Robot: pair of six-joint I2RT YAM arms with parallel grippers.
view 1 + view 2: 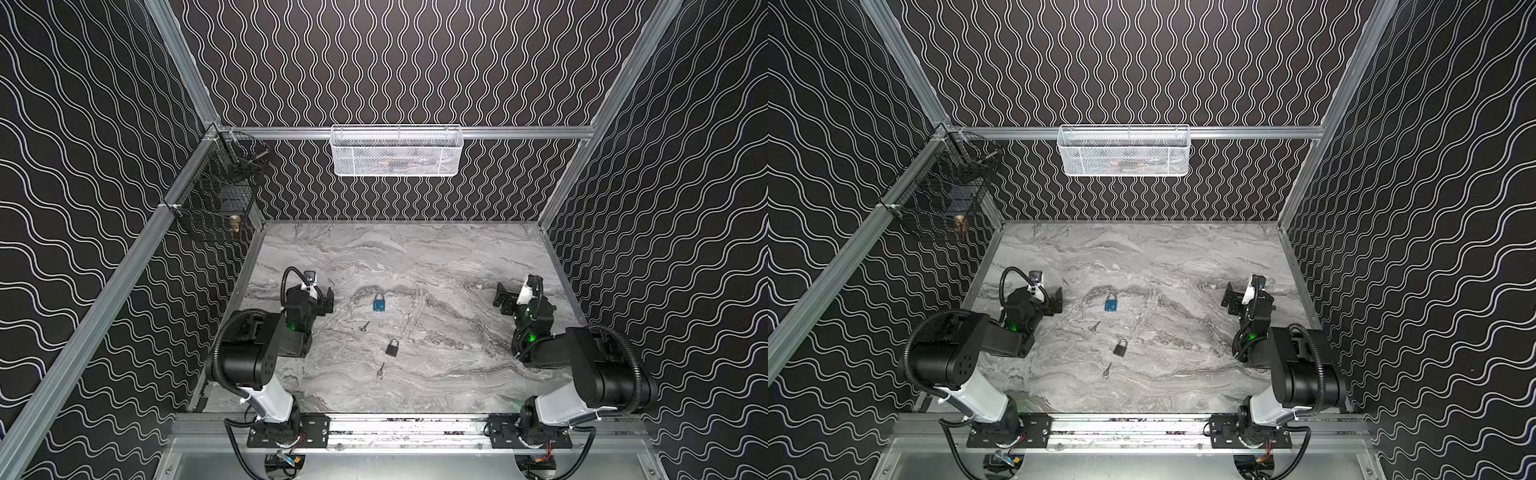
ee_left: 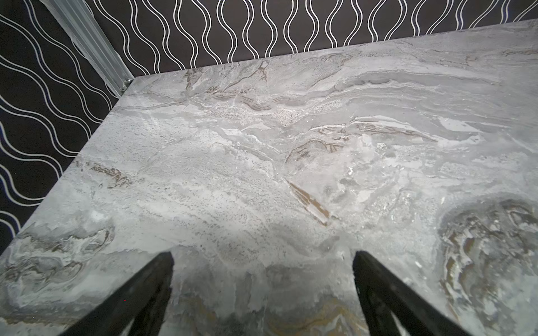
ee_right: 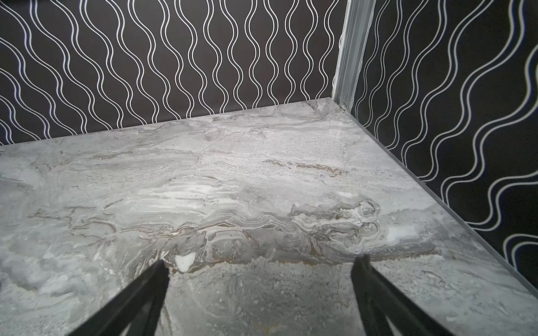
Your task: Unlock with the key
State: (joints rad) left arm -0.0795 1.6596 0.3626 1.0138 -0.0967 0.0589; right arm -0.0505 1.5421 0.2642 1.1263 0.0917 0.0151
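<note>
The blue padlock [image 1: 378, 303] [image 1: 1111, 303] lies flat near the middle of the table [image 1: 436, 257], its shackle pointing toward the back wall. Just beside it, on the side nearer my bases and a little to my left, lies the far key [image 1: 364, 327]. It does not touch the lock. Closer to me again lies the black padlock [image 1: 392, 347] [image 1: 1120, 347], turned at a slant. The near key [image 1: 380, 370] lies just past it toward the front edge, also apart from it. All four show in both top views. They are too small for me to tell whether either shackle is latched.

My left claw [image 1: 328, 301] hangs low over the table to the left of the blue padlock, near it but not touching. From the left wrist, my left claw [image 2: 263, 257] has its jaws spread wide with only bare marble between them. My right claw [image 1: 503, 297] is well apart from the locks, near the right edge of the table. From the right wrist, my right claw [image 3: 262, 261] is also spread wide and grips nothing.

A white basket [image 1: 397, 151] hangs on the rail of the back wall. A black wire basket [image 1: 216, 195] hangs in the back left corner.
</note>
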